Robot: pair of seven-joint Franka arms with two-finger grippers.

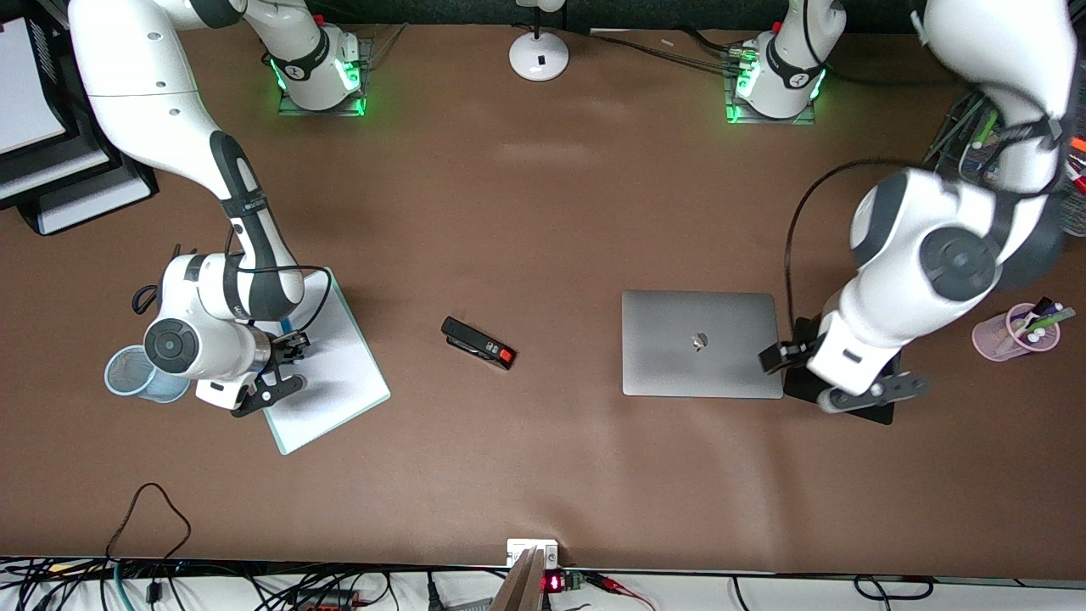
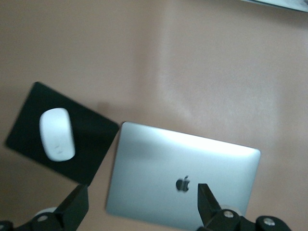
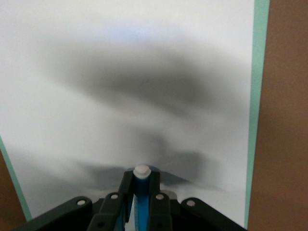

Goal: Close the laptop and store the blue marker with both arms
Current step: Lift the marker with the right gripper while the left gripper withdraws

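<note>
The silver-grey laptop lies shut on the table, its apple logo up; it also shows in the left wrist view. My left gripper is open and empty, in the air over the laptop's edge toward the left arm's end of the table, with its fingertips wide apart in its wrist view. My right gripper is shut on the blue marker, whose white end sticks out past the fingertips. It holds the marker over a white sheet.
The white sheet with a green rim lies toward the right arm's end, a blue mesh cup beside it. A black stapler lies mid-table. A black mouse pad with a white mouse sits beside the laptop. A pink pen cup stands toward the left arm's end.
</note>
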